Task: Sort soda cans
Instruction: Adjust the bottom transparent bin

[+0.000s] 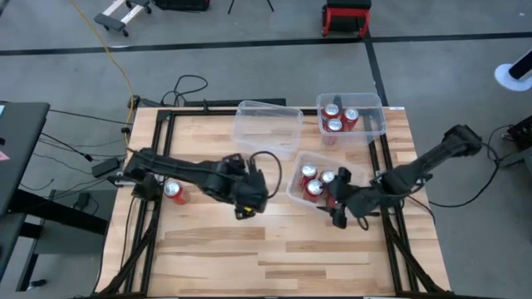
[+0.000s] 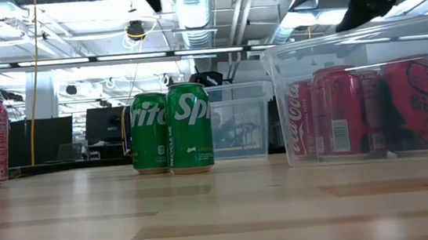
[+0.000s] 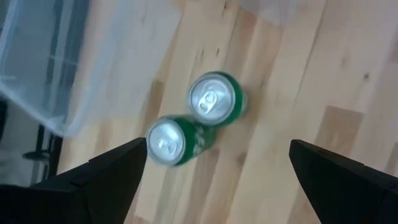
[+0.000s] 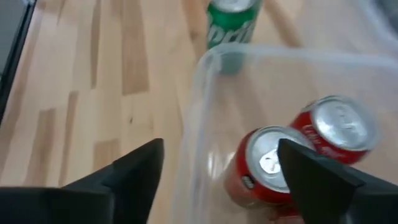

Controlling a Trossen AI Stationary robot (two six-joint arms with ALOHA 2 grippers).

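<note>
left claw (image 3: 211,158) hangs spread wide over the two green cans (image 3: 217,102) mid-bench; looks like they're next, needs dropping around one; right claw (image 4: 217,162) also spread, over red-can bin (image 4: 205,93)

Overhead down on table (image 1: 274,249); low level across it; left wrist close above green cans (image 3: 214,99), right above red-can bin.

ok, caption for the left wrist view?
Left gripper open above two upright green soda cans on the wooden table.
</note>
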